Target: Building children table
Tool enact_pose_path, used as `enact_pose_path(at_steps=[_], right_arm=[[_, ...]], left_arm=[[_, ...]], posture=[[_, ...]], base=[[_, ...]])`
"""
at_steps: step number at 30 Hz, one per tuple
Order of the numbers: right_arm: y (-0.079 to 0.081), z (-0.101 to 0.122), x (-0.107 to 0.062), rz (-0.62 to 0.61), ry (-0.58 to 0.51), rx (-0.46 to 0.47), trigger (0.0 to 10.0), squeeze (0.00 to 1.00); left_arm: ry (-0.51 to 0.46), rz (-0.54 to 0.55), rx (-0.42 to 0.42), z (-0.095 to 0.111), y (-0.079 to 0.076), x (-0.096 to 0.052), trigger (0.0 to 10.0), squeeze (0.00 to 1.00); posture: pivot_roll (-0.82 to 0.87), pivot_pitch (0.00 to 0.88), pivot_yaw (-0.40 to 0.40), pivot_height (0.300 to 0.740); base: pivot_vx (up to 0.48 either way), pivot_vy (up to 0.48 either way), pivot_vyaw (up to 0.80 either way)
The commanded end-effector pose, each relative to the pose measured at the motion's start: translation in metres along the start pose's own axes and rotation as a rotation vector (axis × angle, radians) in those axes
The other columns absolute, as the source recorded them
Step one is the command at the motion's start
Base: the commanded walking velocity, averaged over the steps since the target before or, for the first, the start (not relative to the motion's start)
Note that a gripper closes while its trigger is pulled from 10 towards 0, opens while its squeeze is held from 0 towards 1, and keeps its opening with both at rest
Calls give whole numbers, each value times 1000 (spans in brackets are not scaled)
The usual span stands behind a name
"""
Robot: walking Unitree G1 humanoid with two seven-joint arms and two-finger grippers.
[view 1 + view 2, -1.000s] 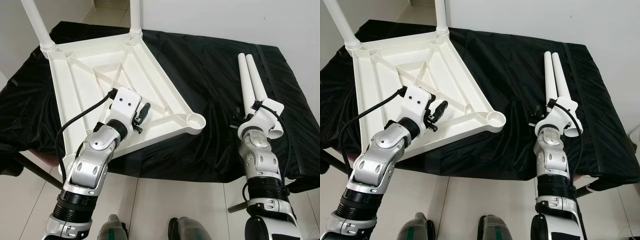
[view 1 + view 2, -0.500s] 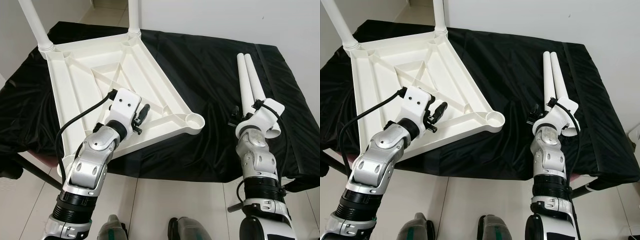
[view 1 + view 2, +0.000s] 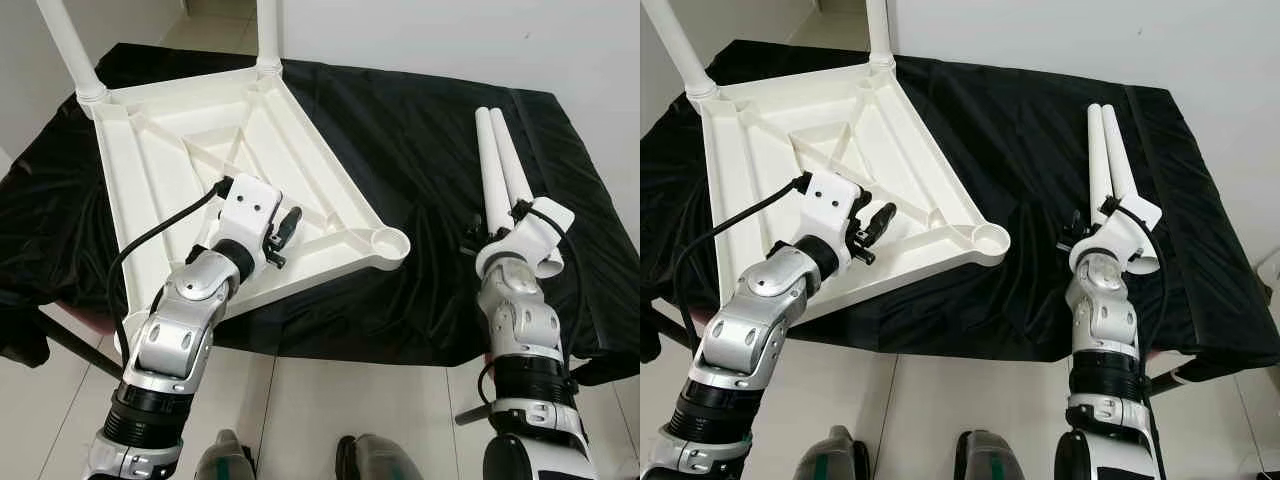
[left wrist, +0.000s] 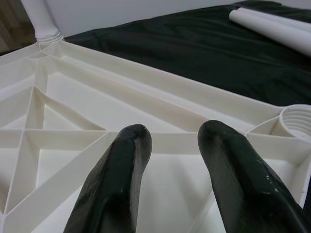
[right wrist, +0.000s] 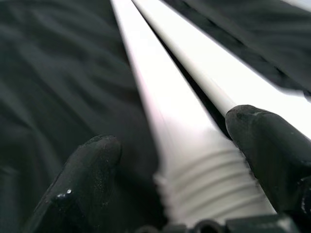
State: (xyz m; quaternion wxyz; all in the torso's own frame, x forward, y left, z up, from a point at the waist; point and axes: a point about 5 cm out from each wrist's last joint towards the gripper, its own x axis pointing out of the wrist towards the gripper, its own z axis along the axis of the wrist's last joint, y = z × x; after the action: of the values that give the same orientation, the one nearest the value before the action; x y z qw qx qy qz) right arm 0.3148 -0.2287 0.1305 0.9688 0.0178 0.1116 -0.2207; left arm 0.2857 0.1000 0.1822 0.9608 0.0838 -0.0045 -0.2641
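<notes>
Two fitted legs (image 3: 70, 45) on the upturned white tabletop (image 3: 200, 150) run out past the frame's upper left edge, their ends cut off. The near end of the left of two loose legs (image 3: 500, 165), at centre right on the black-draped desk (image 3: 400, 130), is hidden behind the right wrist. The left arm bends up from the lower left, its pincer (image 4: 172, 145) hovering over the tabletop's ribs, fingers parted and empty. The right pincer (image 5: 175, 160) spreads wide around one leg's threaded end, not clamped. One empty socket (image 3: 390, 241) faces up at the tabletop's corner.
</notes>
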Motion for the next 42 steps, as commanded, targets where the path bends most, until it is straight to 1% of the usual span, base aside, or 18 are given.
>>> enact_pose_path(at_steps=[1, 6, 16, 17, 18, 19, 20, 21, 24, 26, 27, 29, 33, 34, 37, 39, 42], right_arm=[[-3, -25, -2, -14, 119, -21, 10000, 0], [-2, -26, -2, -7, 169, 33, 10000, 0], [-1, -22, -2, 37, 136, 13, 10000, 0], [0, -20, -3, 56, 118, -2, 4667, 0], [0, -20, -3, 56, 118, -2, 4667, 0], [2, -20, -4, 71, 105, -2, 588, 0], [2, -20, -4, 71, 105, -2, 588, 0], [3, -19, -5, 83, 94, -5, 0, 0], [4, -19, -5, 90, 96, 4, 0, 0], [7, -19, -5, 109, 108, 32, 0, 0], [7, -19, -5, 109, 108, 32, 0, 0], [11, -15, -6, 138, 83, 54, 0, 0], [14, -12, -6, 163, 69, 73, 0, 0], [17, -10, -8, 198, 51, 85, 0, 0], [21, -3, -10, 232, -9, 59, 0, 0], [21, -3, -10, 232, -9, 59, 0, 0], [21, 0, -11, 241, -39, 51, 0, 0]], left_arm=[[-1, -46, -1, 2, -2, -1, 10000, 0], [-8, -93, 16, 5, -5, -3, 10000, 0], [-5, -80, 7, 6, -4, -2, 10000, 0], [-3, -79, 5, 5, -5, -2, 10000, 0], [-3, -79, 5, 5, -5, -2, 10000, 0], [-1, -77, 3, 5, -5, -2, 10000, 0], [-1, -77, 3, 5, -5, -2, 10000, 0], [0, -76, 2, 4, -6, -2, 10000, 0], [1, -72, -1, 5, -6, -2, 10000, 0], [0, -71, -3, 5, -6, -2, 10000, 0], [0, -71, -3, 5, -6, -2, 10000, 0], [0, -69, -8, 5, -6, -1, 10000, 0], [1, -68, -14, 6, -6, 0, 10000, 0], [0, -69, -19, 6, -7, 0, 10000, 0], [-6, -82, -31, 6, -9, -1, 10000, 0], [-6, -82, -31, 6, -9, -1, 10000, 0], [-11, -96, -42, 6, -10, -2, 10000, 0]], posture=[[-64, 69, 2, 740], [-63, 81, 3, 740], [-66, 88, -1, 740], [-66, 88, -2, 740], [-66, 88, -2, 740], [-67, 87, -3, 740], [-67, 87, -3, 740], [-67, 86, -3, 740], [-67, 84, -4, 740], [-66, 83, -3, 740], [-66, 83, -3, 740], [-69, 81, -2, 740], [-70, 79, -2, 740], [-70, 80, -2, 740], [-71, 77, -3, 740], [-71, 77, -3, 740], [-72, 76, -5, 740]], base=[[0, 0, 0], [0, 0, 0], [0, 0, 0], [0, 0, 0], [0, 0, 0], [0, 0, 0], [0, 0, 0], [0, 0, 0], [0, 0, 0], [0, 0, 0], [0, 0, 0], [0, 0, 0], [0, 0, 0], [0, 0, 0], [0, 0, 0], [0, 0, 0], [0, 0, 0]])
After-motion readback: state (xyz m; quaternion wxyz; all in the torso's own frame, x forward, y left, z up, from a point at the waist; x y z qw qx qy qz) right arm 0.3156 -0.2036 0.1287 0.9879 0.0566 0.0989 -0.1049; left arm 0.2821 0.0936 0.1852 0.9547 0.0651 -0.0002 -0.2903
